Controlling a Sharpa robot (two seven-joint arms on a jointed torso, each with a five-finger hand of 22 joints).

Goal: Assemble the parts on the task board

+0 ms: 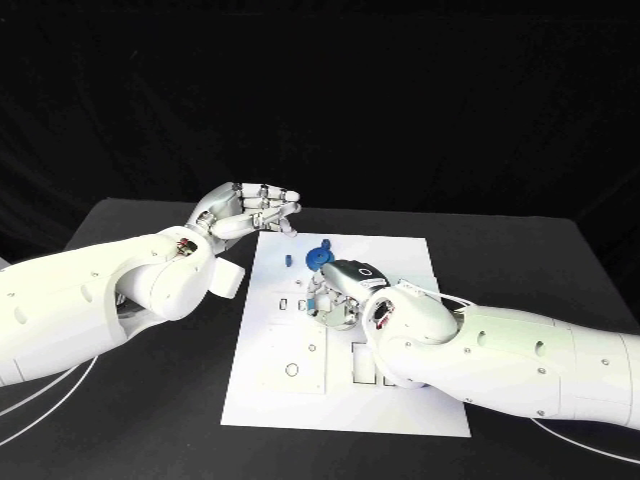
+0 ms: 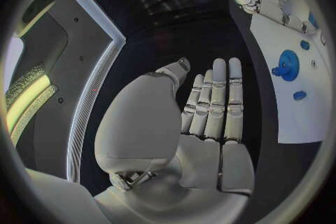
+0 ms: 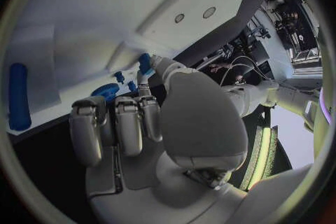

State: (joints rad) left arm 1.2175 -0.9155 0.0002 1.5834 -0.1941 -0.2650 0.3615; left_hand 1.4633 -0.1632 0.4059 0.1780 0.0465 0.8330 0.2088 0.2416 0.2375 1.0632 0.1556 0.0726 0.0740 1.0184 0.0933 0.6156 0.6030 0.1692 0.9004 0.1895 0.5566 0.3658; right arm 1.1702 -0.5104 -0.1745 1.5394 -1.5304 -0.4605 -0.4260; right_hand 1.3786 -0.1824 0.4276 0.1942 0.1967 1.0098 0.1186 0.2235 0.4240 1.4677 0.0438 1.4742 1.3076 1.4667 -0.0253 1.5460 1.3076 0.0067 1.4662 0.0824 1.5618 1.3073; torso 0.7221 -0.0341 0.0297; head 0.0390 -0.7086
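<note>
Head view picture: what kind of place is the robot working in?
Probably a robotics lab or test bench: a black table against a dark backdrop, a white task board with small blue parts, and equipment racks in the right wrist view.

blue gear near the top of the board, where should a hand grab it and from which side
Probably by its toothed rim, coming down from above. The blue gear lies flat on the task board, so only its edge offers opposing faces to pinch; its raised centre hub looks like a second option. The right hand is already beside it, the left hand hovers off the board's far-left corner.
</note>
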